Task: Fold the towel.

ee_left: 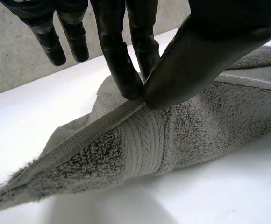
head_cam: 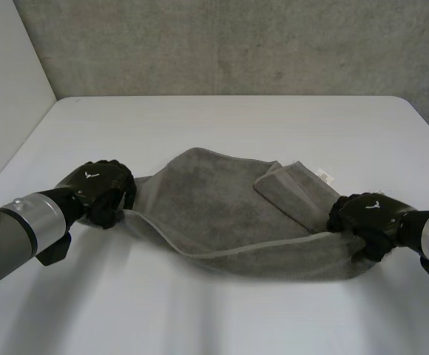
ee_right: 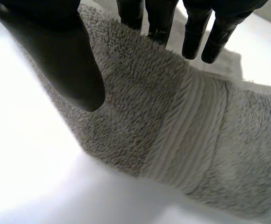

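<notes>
A grey towel [head_cam: 222,214] lies bunched lengthwise across the middle of the white table [head_cam: 237,126], with one flap folded over on its right part. My left hand [head_cam: 100,188] is at the towel's left end. In the left wrist view its thumb [ee_left: 196,56] and fingertips [ee_left: 126,79] pinch the towel's hemmed edge [ee_left: 126,112]. My right hand [head_cam: 366,214] is at the towel's right end. In the right wrist view its thumb [ee_right: 56,46] stands apart from the straight fingers [ee_right: 196,32], and the towel [ee_right: 173,126] rises between them without being pinched.
A small white label [head_cam: 324,175] sticks out of the towel near its right end. A grey concrete wall [head_cam: 237,44] runs behind the table's far edge. Bare table lies in front of and behind the towel.
</notes>
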Tool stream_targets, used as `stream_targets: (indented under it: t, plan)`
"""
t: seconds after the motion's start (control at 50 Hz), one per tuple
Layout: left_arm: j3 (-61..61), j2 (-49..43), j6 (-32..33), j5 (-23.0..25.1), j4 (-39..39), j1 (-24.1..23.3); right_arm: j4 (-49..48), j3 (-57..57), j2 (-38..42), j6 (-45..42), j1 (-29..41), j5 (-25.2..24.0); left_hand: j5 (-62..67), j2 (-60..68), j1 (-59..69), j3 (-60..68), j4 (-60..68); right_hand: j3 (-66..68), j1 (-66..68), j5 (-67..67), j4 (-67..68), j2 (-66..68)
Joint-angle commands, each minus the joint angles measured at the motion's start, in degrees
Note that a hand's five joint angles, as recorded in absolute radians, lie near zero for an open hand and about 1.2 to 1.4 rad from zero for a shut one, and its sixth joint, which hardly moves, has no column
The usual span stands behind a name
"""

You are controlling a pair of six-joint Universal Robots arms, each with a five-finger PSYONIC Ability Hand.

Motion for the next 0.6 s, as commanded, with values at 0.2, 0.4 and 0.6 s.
stream_targets:
  t: [0.2, 0.4, 0.6]
  plan:
    - [-1.4, 1.8, 0.0, 0.0, -0.1, -0.2, 0.0, 0.9, -1.7, -0.1, -1.0, -1.9, 4.8, 5.0, 7.8, -2.5, -3.0, -0.4, 12.9, 13.0, -0.4, 11.0]
    - [-3.0, 2.3, 0.1, 0.1, -0.1, 0.3, 0.0, 1.9, -1.6, -2.7, -3.0, -2.5, 4.8, 5.0, 7.8, -2.5, -3.0, -0.4, 27.9, 28.0, -0.4, 26.0]
    - [-2.5, 0.9, 0.5, -0.1, 0.8, 1.1, 0.2, 0.4, 1.0, -6.4, -2.3, -3.2, 4.8, 5.0, 7.8, -2.5, -3.0, -0.4, 27.9, 28.0, -0.4, 26.0]
